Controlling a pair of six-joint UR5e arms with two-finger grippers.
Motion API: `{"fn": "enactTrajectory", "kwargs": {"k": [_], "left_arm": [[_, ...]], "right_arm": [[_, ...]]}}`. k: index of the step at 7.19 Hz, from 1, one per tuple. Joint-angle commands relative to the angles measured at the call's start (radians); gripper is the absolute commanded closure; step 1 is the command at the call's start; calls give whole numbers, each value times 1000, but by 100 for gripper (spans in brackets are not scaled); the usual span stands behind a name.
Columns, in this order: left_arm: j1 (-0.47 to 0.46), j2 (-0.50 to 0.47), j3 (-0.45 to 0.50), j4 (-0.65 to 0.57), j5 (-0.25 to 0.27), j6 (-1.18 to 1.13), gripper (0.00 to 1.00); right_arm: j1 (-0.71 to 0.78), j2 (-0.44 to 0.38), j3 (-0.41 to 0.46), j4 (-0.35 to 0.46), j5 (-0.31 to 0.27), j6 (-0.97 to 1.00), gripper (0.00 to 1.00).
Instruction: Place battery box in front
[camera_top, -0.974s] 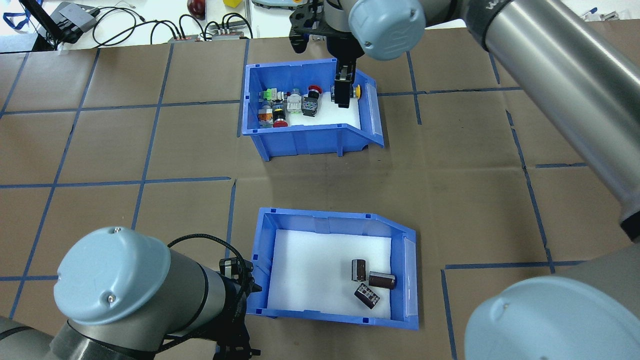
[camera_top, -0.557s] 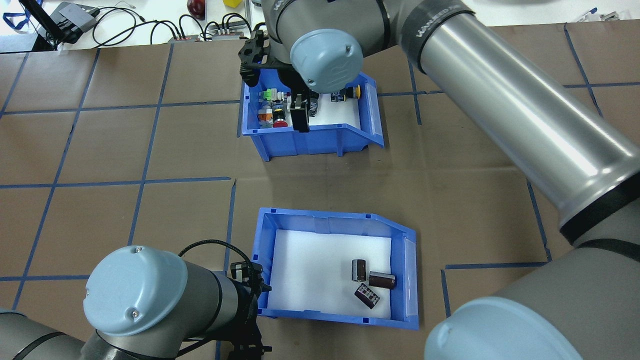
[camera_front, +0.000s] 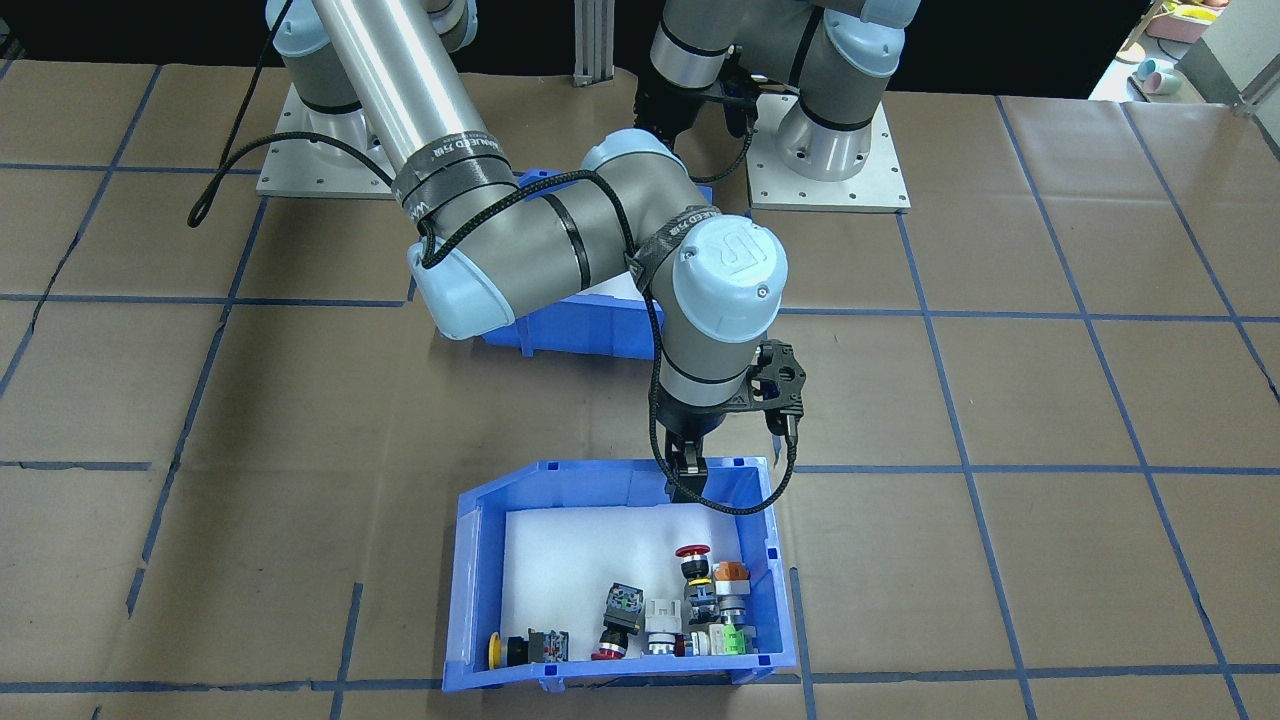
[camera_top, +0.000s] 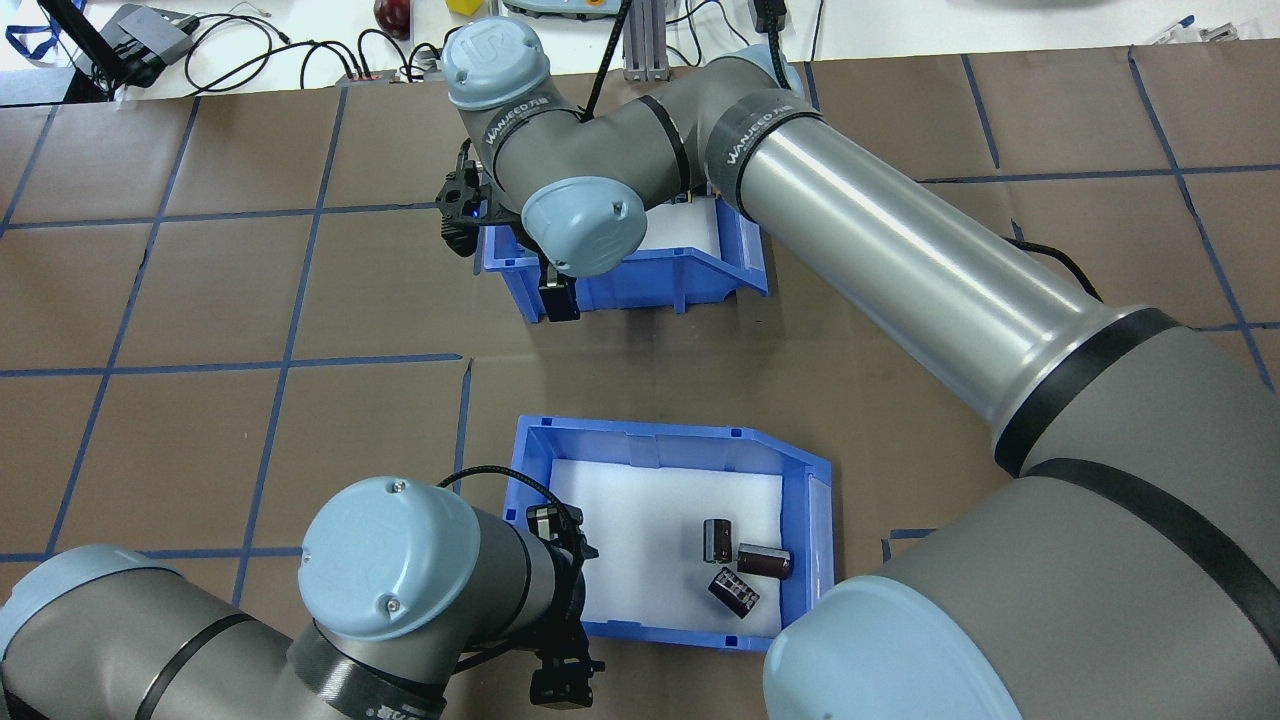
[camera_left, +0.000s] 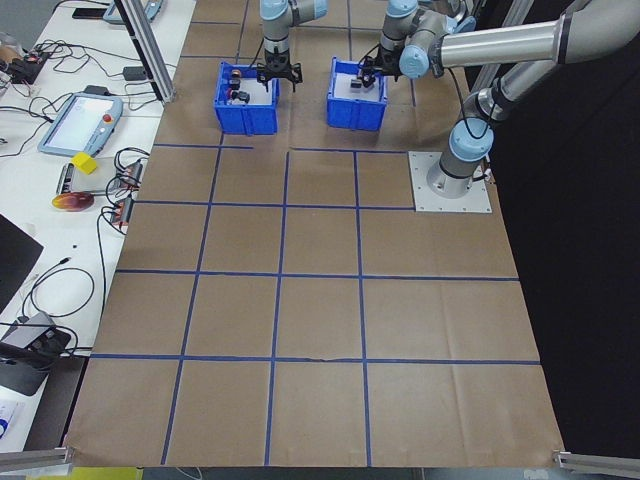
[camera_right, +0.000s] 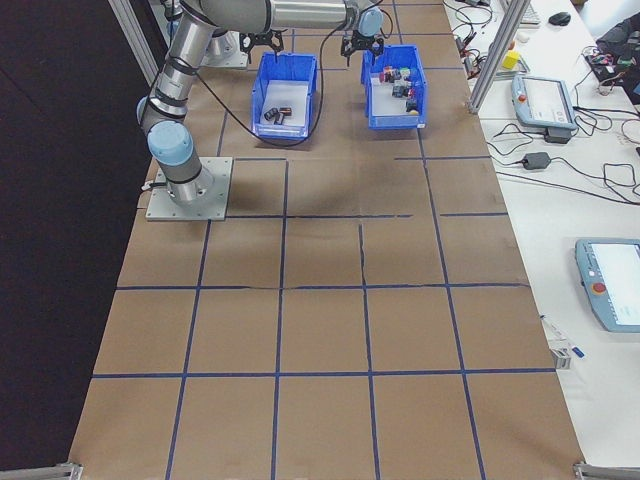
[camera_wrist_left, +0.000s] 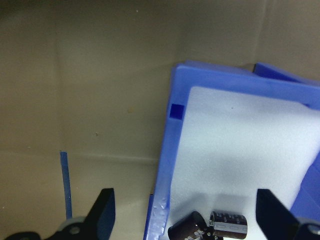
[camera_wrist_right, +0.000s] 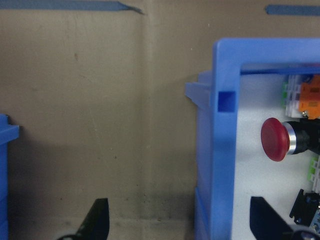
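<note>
In the overhead view the right arm (camera_top: 880, 260) covers most of the push-button bin (camera_top: 640, 275). In the front-facing view the battery box (camera_front: 570, 330) is almost wholly behind that arm. The left wrist view crops the dark cylinders (camera_wrist_left: 215, 226) at its bottom edge.

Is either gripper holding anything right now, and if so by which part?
Nothing is held. The left gripper is open, straddling a side wall of the battery box; the right gripper is open astride a wall of the button bin.
</note>
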Motion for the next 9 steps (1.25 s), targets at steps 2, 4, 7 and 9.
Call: {"fn": "enactTrajectory", "kwargs": {"k": [2,4,7,9], "left_arm": [[-59,-95,3,39,9,-21,1],[-68,-142,3,77,38,-20,3],[-85,-195,3,90,40,-24,31],[-88,-192,2,155,40,-33,75]], "right_arm": [[-22,-2,61,-40,-13,-5,5],[-7,9,50,-40,-13,7,62],[-15,-8,44,-42,-53,0,91],[-25,-31,-5,-46,-78,-2,93]]}}
